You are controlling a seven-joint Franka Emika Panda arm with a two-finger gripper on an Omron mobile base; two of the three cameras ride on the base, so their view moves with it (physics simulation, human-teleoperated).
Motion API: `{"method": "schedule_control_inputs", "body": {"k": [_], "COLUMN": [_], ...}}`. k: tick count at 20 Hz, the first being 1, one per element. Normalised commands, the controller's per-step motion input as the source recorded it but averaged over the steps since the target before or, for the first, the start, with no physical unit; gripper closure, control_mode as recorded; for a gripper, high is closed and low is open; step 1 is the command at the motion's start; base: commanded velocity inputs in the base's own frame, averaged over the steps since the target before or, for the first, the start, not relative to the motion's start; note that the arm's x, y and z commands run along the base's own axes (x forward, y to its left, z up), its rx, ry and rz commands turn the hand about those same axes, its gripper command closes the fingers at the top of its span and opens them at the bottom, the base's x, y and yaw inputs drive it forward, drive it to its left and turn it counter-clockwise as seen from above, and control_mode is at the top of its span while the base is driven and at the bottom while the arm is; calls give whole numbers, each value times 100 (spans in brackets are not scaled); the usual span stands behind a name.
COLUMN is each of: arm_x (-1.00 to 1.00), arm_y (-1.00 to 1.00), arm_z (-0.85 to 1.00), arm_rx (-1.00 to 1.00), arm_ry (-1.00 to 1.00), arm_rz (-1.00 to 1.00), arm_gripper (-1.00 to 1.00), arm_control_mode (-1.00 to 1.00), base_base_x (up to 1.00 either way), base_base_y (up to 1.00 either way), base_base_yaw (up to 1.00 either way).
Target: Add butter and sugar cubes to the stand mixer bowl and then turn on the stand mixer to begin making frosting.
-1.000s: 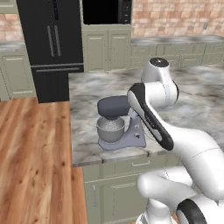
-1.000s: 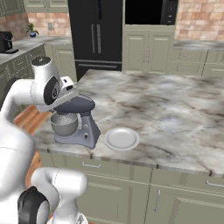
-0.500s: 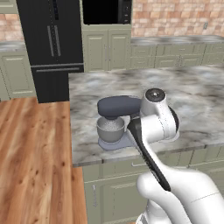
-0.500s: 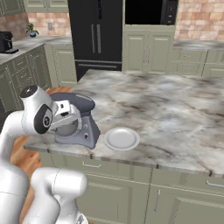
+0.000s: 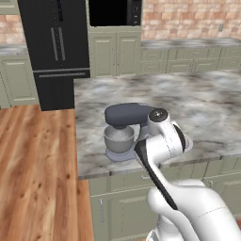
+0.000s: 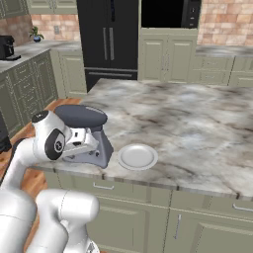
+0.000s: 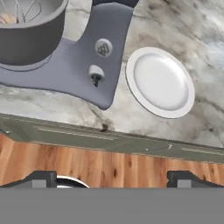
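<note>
Pincer (image 7: 116,179) is spread about as wide as it goes, with nothing between the tips. They sit at the bottom of the hand view, out over the wood plank floor (image 7: 109,164), just off the counter's front edge.

Big change over the last second: the arm was up high over the mixer, and now it's dropped low in front of the grey-veined marble counter (image 7: 183,26). The kitchen behind hasn't shifted, so that's the arm moving and not the base.

Going outward, the pale lavender-grey stand mixer with the dark slate head (image 7: 85,65) fills the upper left of the hand view. A small knob (image 7: 95,75) on its stand points pretty much at the camera. The round silver-grey metal mixer bowl (image 7: 30,37) is in the top left corner, sitting on the mixer base with whisk wires (image 7: 26,8) inside it. There's a pale tan bit (image 7: 5,18) at the bowl's left edge, which might be the butter or sugar, but I honestly can't tell. The flat white round plate (image 7: 159,83) is just right of the mixer and looks bare.

My read is that the loading part is probably done and it's lining up on that knob to switch the mixer on.
</note>
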Motion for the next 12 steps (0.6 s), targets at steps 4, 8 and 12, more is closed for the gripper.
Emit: {"method": "schedule_control_inputs", "body": {"k": [4, 8, 12], "arm_x": [44, 29, 18], "arm_y": [-3, 0, 0], "arm_z": [-30, -21, -26], "arm_rx": [5, 6, 5], "arm_ry": [12, 2, -7], "arm_rz": [-12, -7, -1], "arm_gripper": [-100, -100, -100], "arm_control_mode": [-100, -100, -100], "base_base_x": [0, 0, 0], "base_base_y": [0, 0, 0], "base_base_yaw": [0, 0, 0]}}
